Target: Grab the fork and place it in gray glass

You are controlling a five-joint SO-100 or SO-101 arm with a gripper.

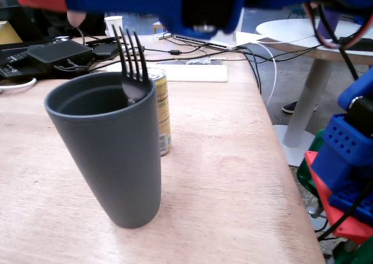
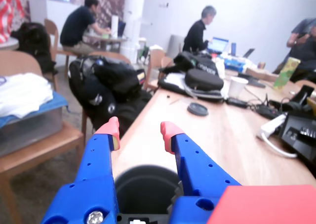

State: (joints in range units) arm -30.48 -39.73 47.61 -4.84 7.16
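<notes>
Spread apart and empty, the hand (image 2: 139, 129) hangs above the gray glass (image 1: 111, 153). The fixed view shows the fork (image 1: 132, 71) standing tines-up inside that glass, with a yellow can (image 1: 161, 109) just behind it on the wooden surface (image 1: 233, 176); the wrist view catches the glass's dark rim and inside, and part of the fork's tines.

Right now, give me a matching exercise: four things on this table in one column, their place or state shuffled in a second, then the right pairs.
Things:
1. fork
2. gray glass
3. yellow can
4. gripper

States:
A. open and empty
B. upright on the wooden table, nearest the fixed view
C. tines up, sticking out of the tumbler
D. standing just behind the tumbler

Pairs: 1-C, 2-B, 3-D, 4-A
</notes>
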